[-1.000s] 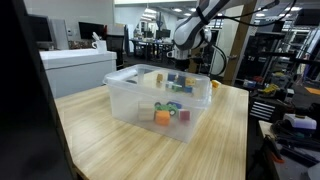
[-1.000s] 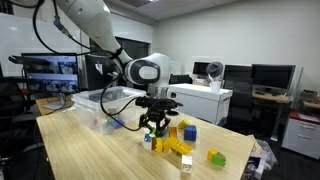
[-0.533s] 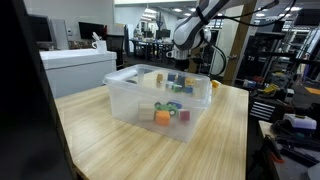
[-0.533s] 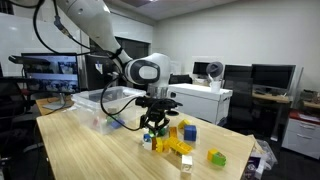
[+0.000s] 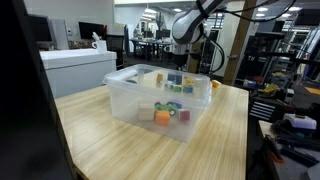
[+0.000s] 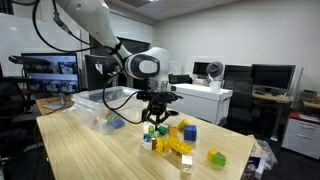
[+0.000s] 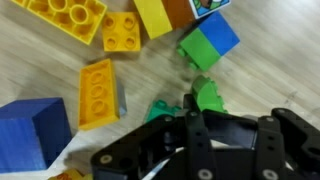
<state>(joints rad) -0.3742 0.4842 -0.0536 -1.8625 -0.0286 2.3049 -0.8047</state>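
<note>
My gripper (image 6: pixel 154 122) hangs just above a cluster of toy blocks on the wooden table (image 6: pixel 90 150). It is shut and empty, and a small green block (image 7: pixel 205 97) lies just past the jaws in the wrist view. The same green block (image 6: pixel 150 130) shows under the fingers in an exterior view, resting on the table. Right below lie yellow blocks (image 7: pixel 98 93), a blue block (image 7: pixel 30 130) and a green-and-blue block (image 7: pixel 210 42). In an exterior view the gripper (image 5: pixel 179 68) sits behind the clear bin.
A clear plastic bin (image 5: pixel 125 95) stands on the table beside the arm, holding an orange block (image 5: pixel 161 117) and several other coloured blocks. More blocks, yellow (image 6: pixel 176 146), blue (image 6: pixel 189 132) and green (image 6: pixel 217 157), lie near the table's edge. Desks and monitors surround the table.
The jaws closed, and the gripper has risen a little from the block cluster.
</note>
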